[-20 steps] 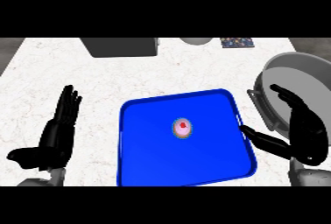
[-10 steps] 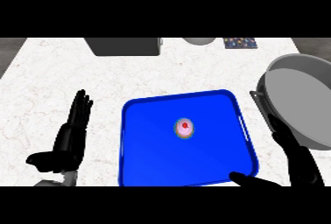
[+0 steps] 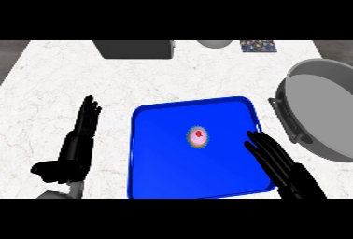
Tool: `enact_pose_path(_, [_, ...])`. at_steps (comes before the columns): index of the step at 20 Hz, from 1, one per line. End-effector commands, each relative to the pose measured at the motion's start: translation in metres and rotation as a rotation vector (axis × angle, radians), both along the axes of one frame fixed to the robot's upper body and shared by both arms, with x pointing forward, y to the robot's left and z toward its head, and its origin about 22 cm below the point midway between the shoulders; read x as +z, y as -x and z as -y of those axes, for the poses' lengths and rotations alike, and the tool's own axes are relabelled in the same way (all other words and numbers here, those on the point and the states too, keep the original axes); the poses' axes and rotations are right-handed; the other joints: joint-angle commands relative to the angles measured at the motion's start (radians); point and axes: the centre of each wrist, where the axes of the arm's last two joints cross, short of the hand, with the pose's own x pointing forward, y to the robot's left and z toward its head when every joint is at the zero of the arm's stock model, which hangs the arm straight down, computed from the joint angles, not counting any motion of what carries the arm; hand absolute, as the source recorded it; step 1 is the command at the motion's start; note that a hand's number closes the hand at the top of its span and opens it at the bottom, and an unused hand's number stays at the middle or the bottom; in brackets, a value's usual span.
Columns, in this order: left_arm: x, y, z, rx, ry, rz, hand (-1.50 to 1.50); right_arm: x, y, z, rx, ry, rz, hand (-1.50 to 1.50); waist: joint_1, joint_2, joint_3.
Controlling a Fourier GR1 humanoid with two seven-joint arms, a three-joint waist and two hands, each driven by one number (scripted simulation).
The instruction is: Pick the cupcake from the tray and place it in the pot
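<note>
My right hand [image 3: 281,163] now up over tray [image 3: 158,177] edge, fingers straight, apart, nearing cupcake [image 3: 198,137] at tray middle. Grasp next, I judge. Pot [image 3: 324,112] waits right. Left hand [image 3: 74,149] held open above table [image 3: 62,88].

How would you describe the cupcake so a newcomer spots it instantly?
Find the blue tray in the middle of the white marbled counter. The cupcake sits alone near the tray's centre, just left of the right hand. It is small, round and pink-frosted with a red dot on top, the tray's only item.
</note>
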Motion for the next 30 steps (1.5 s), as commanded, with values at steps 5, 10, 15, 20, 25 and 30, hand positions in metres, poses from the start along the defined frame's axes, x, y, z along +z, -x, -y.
enact_pose_path(5, [0.003,0.01,0.01,-0.015,0.004,0.004,0.0,-0.002,-0.022,-0.073,-0.04,0.079,-0.137,-1.5,0.007,0.0,0.004])
enact_pose_path(10, [0.004,-0.006,0.023,-0.007,-0.003,0.015,0.0,-0.005,-0.028,-0.077,-0.118,0.2,-0.214,-1.5,-0.001,0.0,0.004])
enact_pose_path(15, [-0.001,-0.003,-0.003,-0.016,-0.002,0.011,0.0,-0.007,-0.056,-0.109,-0.107,0.191,-0.248,-1.5,0.004,0.001,0.004])
enact_pose_path(20, [-0.019,-0.009,-0.004,-0.003,-0.006,-0.002,0.0,-0.033,-0.052,-0.093,-0.095,0.204,-0.256,-1.5,0.001,0.001,0.004])
enact_pose_path(25, [-0.009,0.012,-0.006,-0.01,0.002,0.008,0.0,-0.039,-0.059,-0.099,-0.106,0.213,-0.245,-1.5,0.003,0.0,0.004])
enact_pose_path(30, [-0.005,0.005,0.006,-0.005,-0.007,0.005,0.0,-0.042,-0.096,-0.1,-0.11,0.237,-0.24,-1.5,0.005,0.001,0.004])
